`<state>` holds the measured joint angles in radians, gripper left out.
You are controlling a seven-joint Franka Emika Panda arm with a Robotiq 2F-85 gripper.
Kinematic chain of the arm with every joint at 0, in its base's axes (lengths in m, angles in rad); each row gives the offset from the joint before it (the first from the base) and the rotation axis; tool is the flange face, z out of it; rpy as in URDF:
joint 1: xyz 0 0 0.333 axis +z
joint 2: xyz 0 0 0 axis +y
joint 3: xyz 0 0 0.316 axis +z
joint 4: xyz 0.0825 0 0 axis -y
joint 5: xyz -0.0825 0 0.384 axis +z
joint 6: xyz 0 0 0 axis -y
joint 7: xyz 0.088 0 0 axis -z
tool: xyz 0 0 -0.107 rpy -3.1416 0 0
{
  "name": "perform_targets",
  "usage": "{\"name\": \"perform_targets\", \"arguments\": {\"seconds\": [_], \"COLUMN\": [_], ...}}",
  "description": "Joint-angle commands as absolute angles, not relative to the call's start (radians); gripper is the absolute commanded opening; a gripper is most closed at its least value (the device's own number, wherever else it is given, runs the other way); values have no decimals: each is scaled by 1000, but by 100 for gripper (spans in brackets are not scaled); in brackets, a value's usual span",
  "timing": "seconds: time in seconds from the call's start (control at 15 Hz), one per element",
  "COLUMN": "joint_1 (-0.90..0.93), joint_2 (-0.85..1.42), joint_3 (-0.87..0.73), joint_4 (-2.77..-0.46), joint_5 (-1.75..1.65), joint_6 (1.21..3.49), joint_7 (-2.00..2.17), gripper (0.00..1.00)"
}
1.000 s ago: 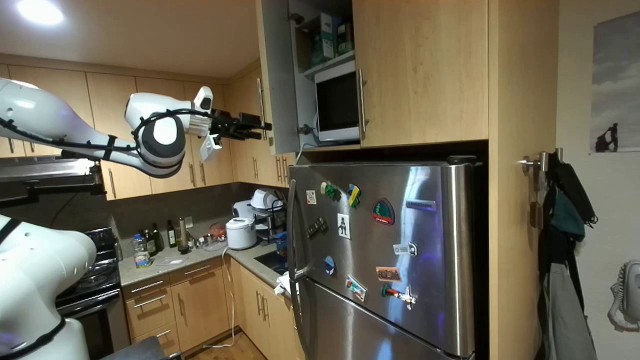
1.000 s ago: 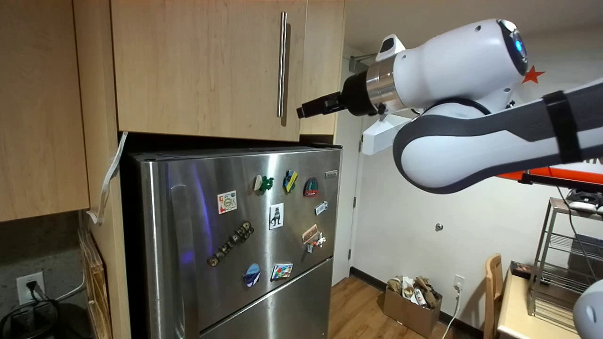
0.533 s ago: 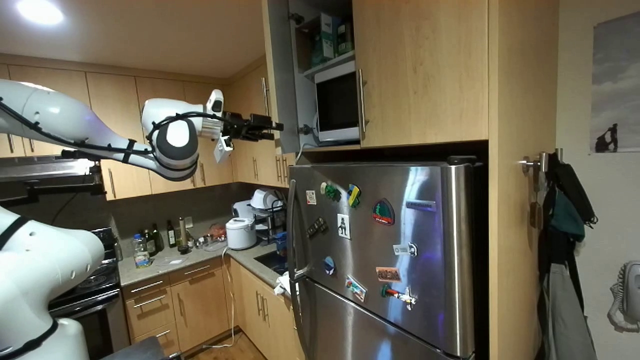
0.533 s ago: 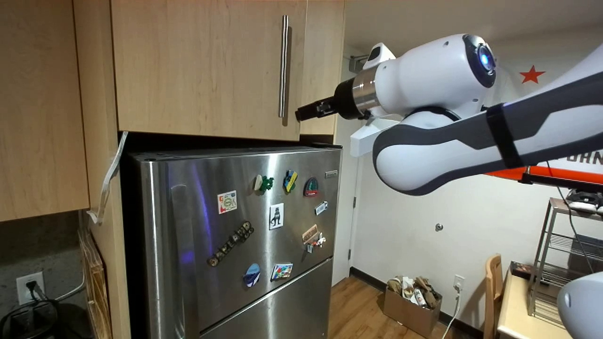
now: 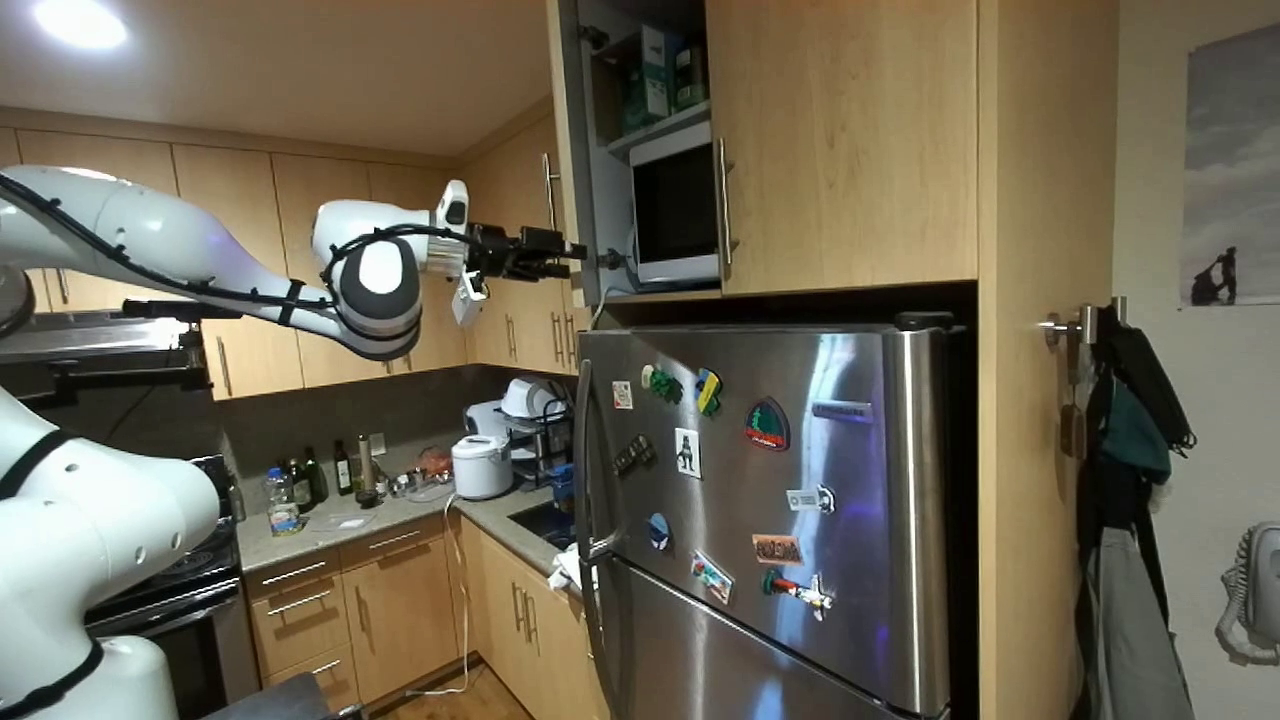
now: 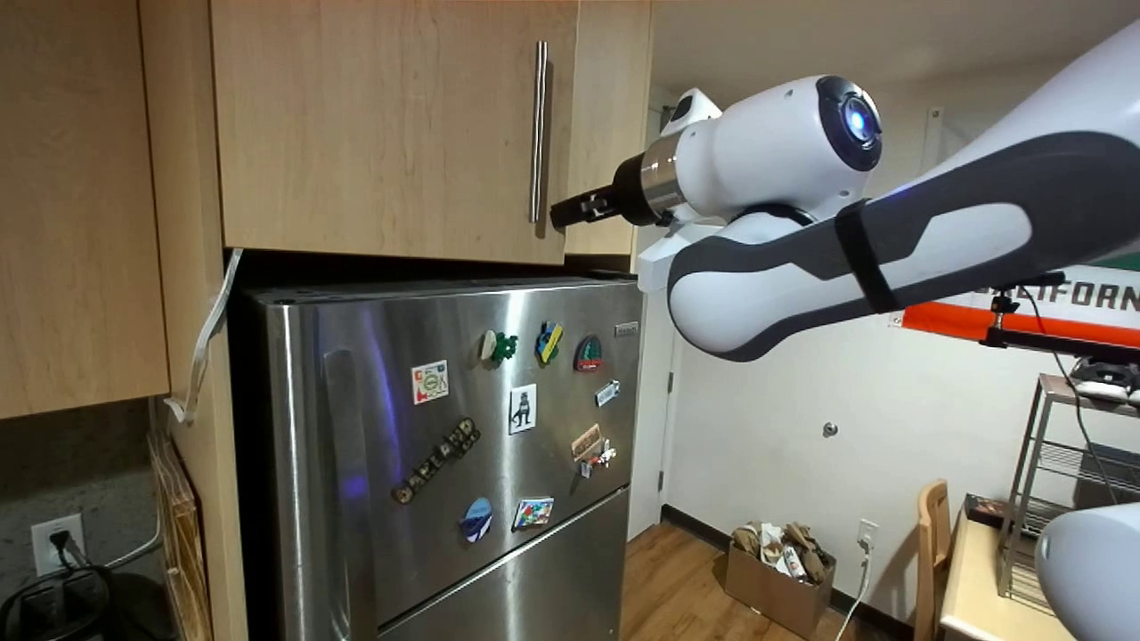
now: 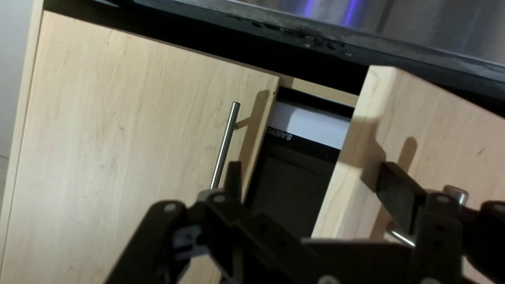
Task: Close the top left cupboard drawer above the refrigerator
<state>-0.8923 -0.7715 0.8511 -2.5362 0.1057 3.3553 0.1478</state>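
Only wrist view shows SANYO lettering (image 7: 279,133); cupboard door (image 7: 446,148) open, jaws spread.

The white-and-grey Franka arm (image 6: 766,294) extends in from the right, a blue light (image 6: 860,119) glowing on it. Its gripper (image 6: 554,216) overlaps the lower right edge of the light-wood cupboard door (image 6: 383,133), tips just beside the foot of the vertical bar handle (image 6: 539,133); contact cannot be judged. Below stands the stainless-steel refrigerator (image 6: 476,392), dotted with magnets (image 6: 522,409). Beyond, a filled cardboard box (image 6: 770,592) sits on the wood floor (image 6: 668,588) near a wooden chair (image 6: 933,534), and a wire rack (image 6: 1055,463) stands on a pale table (image 6: 989,614).
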Motion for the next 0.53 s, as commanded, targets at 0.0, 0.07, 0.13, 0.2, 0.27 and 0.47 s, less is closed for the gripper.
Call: {"name": "perform_targets", "arguments": {"seconds": [0.0, 0.07, 0.13, 0.2, 0.27, 0.47], "joint_1": [-981, -1000, -1019, -1037, -1056, -1105], "joint_2": [-738, -731, -725, -719, -714, -701], "joint_3": [898, 906, 916, 925, 933, 960], "joint_4": [-2470, -2455, -2441, -2428, -2414, -2380], "joint_5": [126, 128, 131, 132, 134, 141], "joint_6": [3367, 3360, 3357, 3353, 3349, 3340], "joint_7": [171, 174, 181, 185, 188, 201], "gripper": [88, 85, 85, 83, 84, 86]}}
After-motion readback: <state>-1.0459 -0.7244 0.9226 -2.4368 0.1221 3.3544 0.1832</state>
